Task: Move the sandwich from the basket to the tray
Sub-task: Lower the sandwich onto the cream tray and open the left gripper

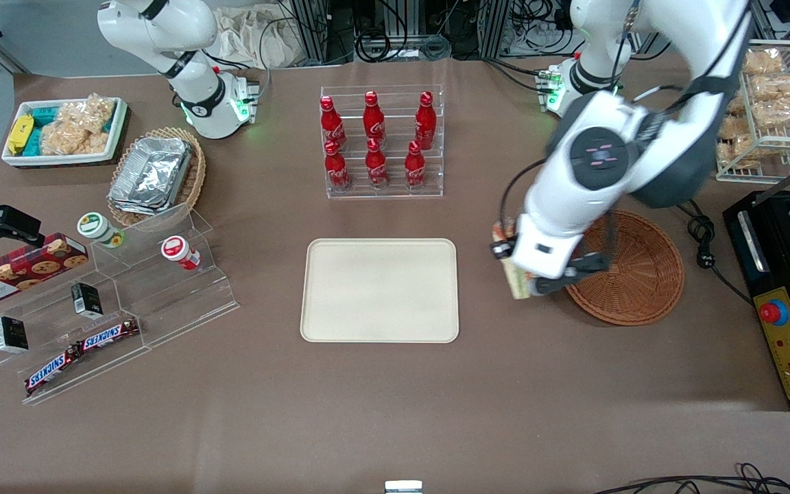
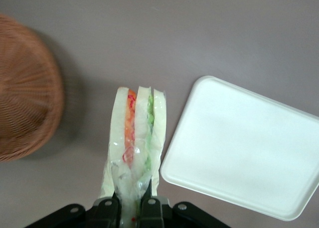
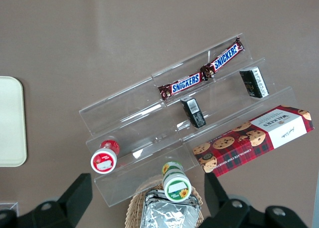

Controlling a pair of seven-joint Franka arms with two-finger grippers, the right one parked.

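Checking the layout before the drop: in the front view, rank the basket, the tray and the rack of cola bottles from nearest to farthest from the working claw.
1. Basket: right beside the claw, which holds the sandwich.
2. Tray: toward the parked arm's end.
3. Rack of cola bottles: farther from the front camera than the tray.

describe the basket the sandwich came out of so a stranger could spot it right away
Start at the large cream rectangular tray mid-table; toward the working arm's end lies a round reddish-brown wicker basket, beside the gripper holding the wrapped sandwich. Unlike the tan foil-filled basket, it holds nothing.
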